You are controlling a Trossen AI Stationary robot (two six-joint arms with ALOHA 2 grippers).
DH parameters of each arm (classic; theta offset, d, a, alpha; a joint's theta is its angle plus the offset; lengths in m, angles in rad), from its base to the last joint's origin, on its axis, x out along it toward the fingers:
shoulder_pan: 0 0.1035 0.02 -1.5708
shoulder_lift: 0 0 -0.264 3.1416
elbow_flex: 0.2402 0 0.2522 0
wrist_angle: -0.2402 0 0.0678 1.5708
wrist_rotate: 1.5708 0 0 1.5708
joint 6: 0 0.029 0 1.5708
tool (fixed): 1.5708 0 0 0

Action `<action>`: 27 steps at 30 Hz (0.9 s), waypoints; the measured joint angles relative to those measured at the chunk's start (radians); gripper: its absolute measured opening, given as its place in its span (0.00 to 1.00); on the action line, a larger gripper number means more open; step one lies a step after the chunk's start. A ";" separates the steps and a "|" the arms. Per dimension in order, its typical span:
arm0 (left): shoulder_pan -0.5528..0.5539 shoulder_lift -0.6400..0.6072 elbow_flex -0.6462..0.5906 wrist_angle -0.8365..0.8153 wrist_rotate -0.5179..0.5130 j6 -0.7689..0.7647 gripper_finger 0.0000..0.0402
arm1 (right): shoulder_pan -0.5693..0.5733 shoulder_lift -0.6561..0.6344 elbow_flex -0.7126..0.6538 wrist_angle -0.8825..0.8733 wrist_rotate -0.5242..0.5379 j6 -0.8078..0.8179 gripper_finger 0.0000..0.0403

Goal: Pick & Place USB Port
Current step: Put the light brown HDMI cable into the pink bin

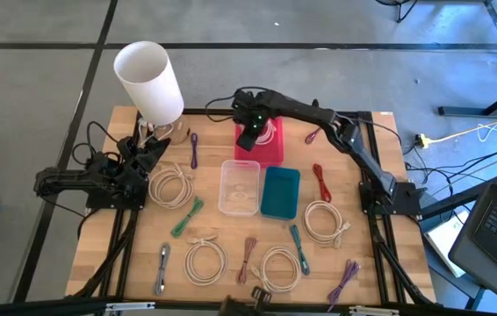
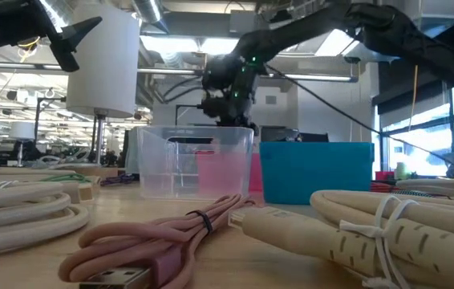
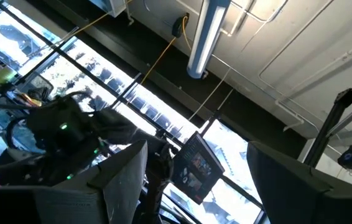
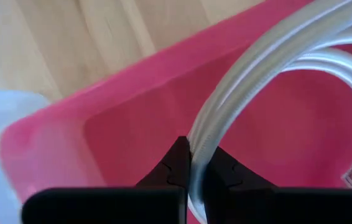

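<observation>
My right gripper (image 1: 247, 139) hangs over the pink bin (image 1: 270, 154) at the far middle of the table, shut on a coiled white USB cable (image 1: 269, 132) whose loops lie inside the bin. The right wrist view shows the cable (image 4: 300, 56) curving across the pink bin floor (image 4: 132, 130). In the low view the right gripper (image 2: 227, 112) stands above the pink bin (image 2: 255, 172), behind the clear bin. My left gripper (image 1: 152, 151) waits open at the table's left, pointing up toward the ceiling. My right gripper pinches the white cable between its two fingertips (image 4: 179, 163) on a stretch of the coil's loop (image 4: 199, 146), coming from above and pointing down into the pink bin. The fingers lie across the cable. The rest of the coil (image 4: 344, 81) curves away over the bin floor.
A clear bin (image 1: 240, 186) and a teal bin (image 1: 280, 193) stand side by side just nearer than the pink one. Several coiled cables, white, green, purple, red and pink, lie around the table (image 1: 231, 281). A tall white cylinder (image 1: 148, 81) stands at the far left.
</observation>
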 joint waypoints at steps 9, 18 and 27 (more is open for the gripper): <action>0.000 0.000 0.000 0.000 0.000 0.000 0.67 | -0.023 0.082 0.000 0.018 -0.020 -0.011 0.04; 0.000 0.000 0.000 0.000 0.001 0.000 0.67 | -0.025 0.089 0.000 0.036 0.014 -0.014 0.15; 0.000 0.000 0.000 0.000 0.009 0.029 0.67 | -0.027 0.089 0.000 0.036 0.017 -0.007 0.43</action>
